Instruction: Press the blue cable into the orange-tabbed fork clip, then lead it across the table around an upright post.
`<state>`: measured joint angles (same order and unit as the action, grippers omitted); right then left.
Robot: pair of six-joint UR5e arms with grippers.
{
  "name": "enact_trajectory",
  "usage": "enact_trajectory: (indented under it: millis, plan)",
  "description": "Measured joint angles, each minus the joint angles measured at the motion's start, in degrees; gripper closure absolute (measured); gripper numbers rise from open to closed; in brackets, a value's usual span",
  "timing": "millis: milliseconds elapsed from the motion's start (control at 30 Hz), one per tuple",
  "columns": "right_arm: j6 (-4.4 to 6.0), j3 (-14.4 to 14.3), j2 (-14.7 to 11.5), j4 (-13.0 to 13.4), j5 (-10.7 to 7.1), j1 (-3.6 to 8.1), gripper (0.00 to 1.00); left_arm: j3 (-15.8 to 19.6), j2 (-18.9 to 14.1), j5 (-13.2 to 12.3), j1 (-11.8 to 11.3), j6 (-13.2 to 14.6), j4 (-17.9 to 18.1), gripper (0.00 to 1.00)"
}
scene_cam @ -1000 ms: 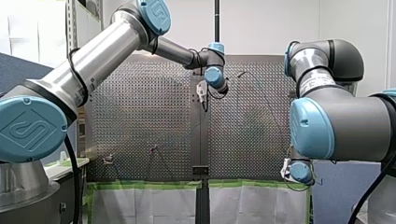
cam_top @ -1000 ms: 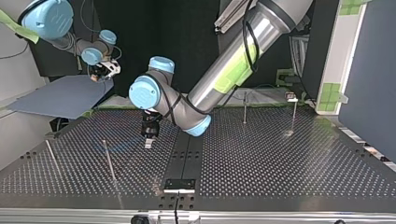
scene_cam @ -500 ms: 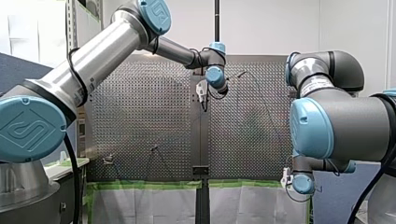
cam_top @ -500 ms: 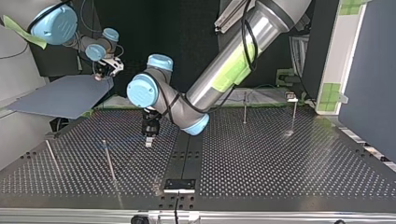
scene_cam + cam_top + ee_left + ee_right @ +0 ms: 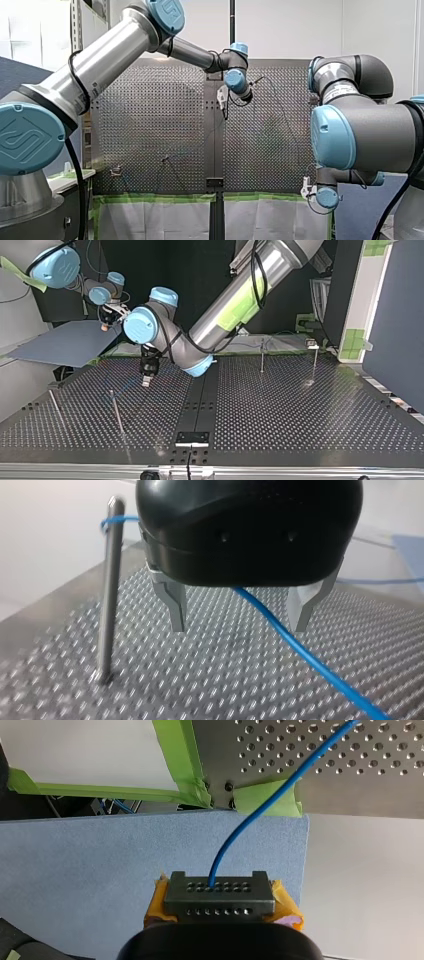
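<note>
Perforated metal table (image 5: 300,410) fills the top view, read here from left to right. Off the table's edge at the view's left, my right gripper (image 5: 106,320) hangs over a blue-grey sheet (image 5: 60,345). Its wrist view shows the yellow-padded fingers (image 5: 159,902) clamped on the blue cable (image 5: 240,827), which leaves the tips and runs over a patch of green tape (image 5: 250,800) onto the table. Next come two thin posts (image 5: 117,412), then my left gripper (image 5: 146,379), low over the holes. Its wrist view shows the metal fingers (image 5: 175,605) spread apart with the cable passing loose between them, gripped by neither. Just beside them stands the wrapped post (image 5: 109,590), the cable looped round it very near its tip. Further right stand two more posts (image 5: 262,355); what may be the fork clip (image 5: 311,343) sits near them, too small to tell.

The weak spot, as I judge it, is that high loop — my right gripper seems to hold its end above table level, so any pull with an upward slant could slide the loop over the post's tip and undo the routing. With my left gripper open, nothing presses the cable down to stop that. Those fingers also sit so near the post that a small sideways drift could knock it — and a hard pull might drag the cable from the clip
</note>
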<state>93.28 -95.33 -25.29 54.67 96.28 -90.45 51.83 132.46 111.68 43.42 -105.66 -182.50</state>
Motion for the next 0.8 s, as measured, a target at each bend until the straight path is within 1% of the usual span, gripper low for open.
enact_trajectory:
  millis: [133, 267, 400, 467, 533, 667, 800]
  plan:
    - [0.05, 0.01, 0.02, -0.05, -0.02, 0.23, 1.0, 0.0, -0.03, 1.32, 1.17, 0.15, -1.49, 0.02]
    - [0.07, 0.02, 0.07, -0.07, -0.03, 0.29, 1.0, 0.11, -0.1, 3.78, 2.07, 0.06, -2.23, 0.02]
    - [0.07, 0.01, 0.08, -0.08, -0.03, 0.3, 1.0, 1.36, -1.04, 6.02, 2.68, -0.12, -1.72, 0.02]
    - [0.07, 0.02, 0.09, -0.08, -0.05, 0.31, 1.0, 2.43, -2.01, 6.62, 2.82, -0.36, -0.79, 0.02]
    - [0.07, 0.02, 0.17, -0.12, -0.28, 0.31, 1.0, 3.36, -2.92, 6.49, 2.85, -0.58, 0.08, 0.02]
    - [0.07, 0.01, 0.31, -0.25, -1.07, 0.22, 1.0, 5.81, -5.34, 4.79, 2.87, -0.93, 2.48, 0.02]
    - [0.07, 0.01, 0.34, -0.61, -1.28, 0.07, 1.0, 8.14, -7.67, 4.12, 2.97, -0.81, 4.83, 0.02]
